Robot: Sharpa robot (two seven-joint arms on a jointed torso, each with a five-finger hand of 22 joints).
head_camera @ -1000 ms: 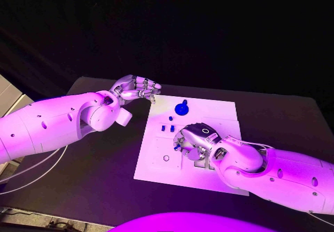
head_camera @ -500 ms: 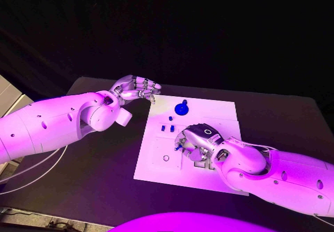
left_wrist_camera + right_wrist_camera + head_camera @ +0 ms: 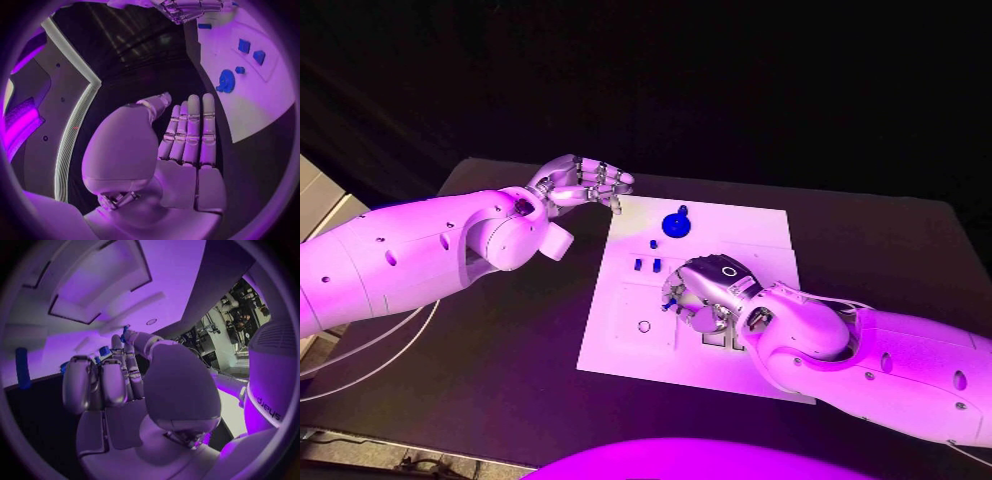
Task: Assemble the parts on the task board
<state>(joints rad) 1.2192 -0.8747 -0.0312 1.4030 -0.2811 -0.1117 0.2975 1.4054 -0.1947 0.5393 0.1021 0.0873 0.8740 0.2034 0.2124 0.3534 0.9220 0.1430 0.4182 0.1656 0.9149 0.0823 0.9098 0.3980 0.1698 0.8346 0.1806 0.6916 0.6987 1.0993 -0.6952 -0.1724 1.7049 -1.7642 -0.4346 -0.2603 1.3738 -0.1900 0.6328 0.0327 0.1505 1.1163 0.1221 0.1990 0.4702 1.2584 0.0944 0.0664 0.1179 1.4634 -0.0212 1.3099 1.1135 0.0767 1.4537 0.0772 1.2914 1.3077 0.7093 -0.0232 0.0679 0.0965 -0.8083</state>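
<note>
Parts [image 3: 648,265] are small blue pieces on the task board [image 3: 747,225], just beside the right hand [image 3: 708,295]. They look light, hard and slippery; pinch one by its sides. That hand's fingers curl down; I cannot tell if they hold anything.

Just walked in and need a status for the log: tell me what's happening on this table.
The right robot hand is down over the middle of the white task board, fingers curled at a small blue part; whether it grips it is unclear. The left robot hand hovers curled beside the board's far left corner, holding nothing. A round blue part and a few small blue pieces lie on the board.
</note>
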